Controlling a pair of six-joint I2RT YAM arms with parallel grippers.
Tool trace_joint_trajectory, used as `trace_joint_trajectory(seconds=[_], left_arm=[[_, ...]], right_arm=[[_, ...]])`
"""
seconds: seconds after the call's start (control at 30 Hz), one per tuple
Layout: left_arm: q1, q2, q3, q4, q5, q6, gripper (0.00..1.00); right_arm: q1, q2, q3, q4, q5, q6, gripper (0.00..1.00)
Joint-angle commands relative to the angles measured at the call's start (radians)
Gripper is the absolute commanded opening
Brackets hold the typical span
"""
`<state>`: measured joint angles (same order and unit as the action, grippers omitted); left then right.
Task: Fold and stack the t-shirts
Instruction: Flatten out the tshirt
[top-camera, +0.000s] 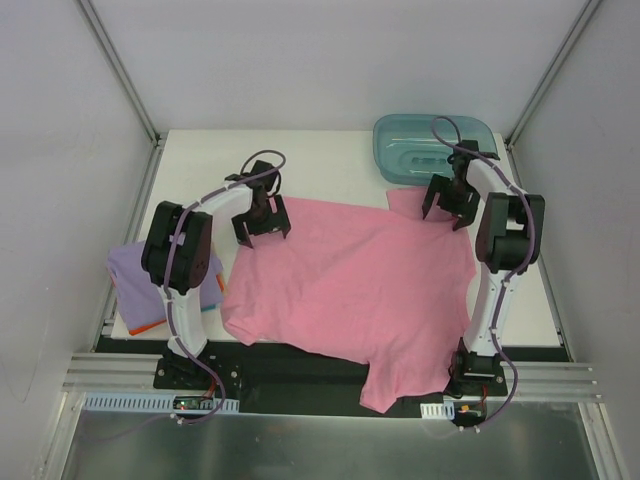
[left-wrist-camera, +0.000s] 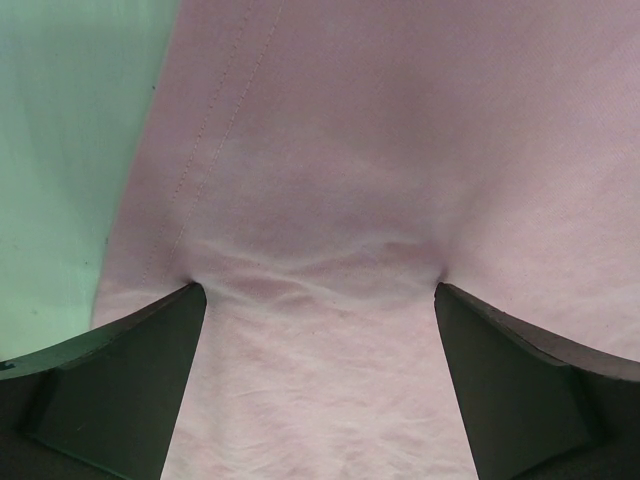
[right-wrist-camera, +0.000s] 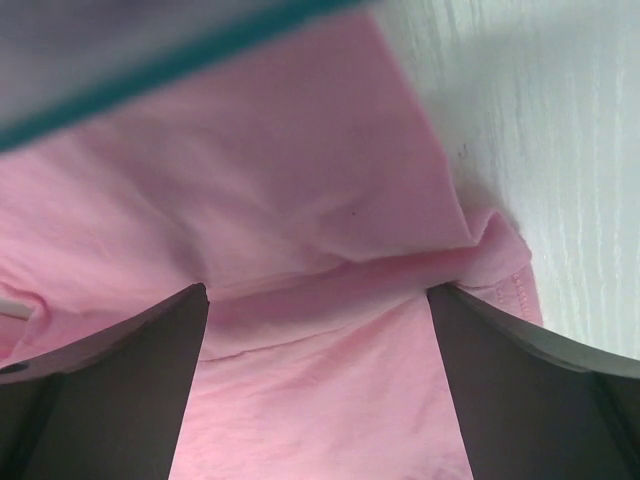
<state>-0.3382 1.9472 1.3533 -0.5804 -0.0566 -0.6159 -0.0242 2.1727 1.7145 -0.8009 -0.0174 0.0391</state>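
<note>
The pink t-shirt (top-camera: 350, 280) lies spread over the middle of the table, one part hanging over the front edge. My left gripper (top-camera: 265, 225) is open, its fingertips pressing into the shirt's far left edge; the left wrist view shows the cloth (left-wrist-camera: 330, 200) puckered between the tips. My right gripper (top-camera: 445, 210) is open over the shirt's far right corner, where a sleeve fold (right-wrist-camera: 400, 270) lies between its fingers. The lavender t-shirt (top-camera: 150, 280) lies folded at the table's left edge, partly hidden by the left arm.
A translucent teal tub (top-camera: 435, 145) stands at the back right, just behind the right gripper; its rim (right-wrist-camera: 150, 70) crosses the right wrist view. White walls enclose the table on three sides. Bare table (top-camera: 330, 165) shows along the back.
</note>
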Motion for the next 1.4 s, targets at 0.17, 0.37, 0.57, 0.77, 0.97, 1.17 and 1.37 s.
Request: trace_joint_trajectory(seconds=[0.17,0.37,0.57,0.77,0.97,1.17,1.37], left_arm=[[0.021,0.009,0.095,0.002,0.040,0.047,0.99],[0.016,-0.129,0.023,-0.001,0.090,0.027,0.99],[-0.025,-0.327,-0.195,0.022,0.074,-0.016,0.99],[-0.081,-0.455,-0.382,0.080,0.098,-0.064,0.99],[-0.084,-0.450,-0.430,0.111,0.089,-0.076,0.99],[-0.081,-0.338,-0.372,0.116,0.074,-0.079,0.99],[-0.071,-0.237,-0.274,0.122,0.066,-0.071,0.99]], right_arm=[[-0.002,0.024,0.164,-0.041,-0.038,-0.084,0.97],[0.023,-0.187,0.012,-0.046,-0.007,-0.074,0.97],[0.104,-0.568,-0.479,0.046,0.047,0.062,0.97],[0.107,-0.794,-0.832,0.083,-0.038,0.150,0.97],[0.067,-0.722,-0.866,0.104,-0.026,0.139,0.97],[0.027,-0.503,-0.724,0.158,-0.114,0.074,0.97],[-0.026,-0.299,-0.514,0.119,-0.090,0.044,0.97]])
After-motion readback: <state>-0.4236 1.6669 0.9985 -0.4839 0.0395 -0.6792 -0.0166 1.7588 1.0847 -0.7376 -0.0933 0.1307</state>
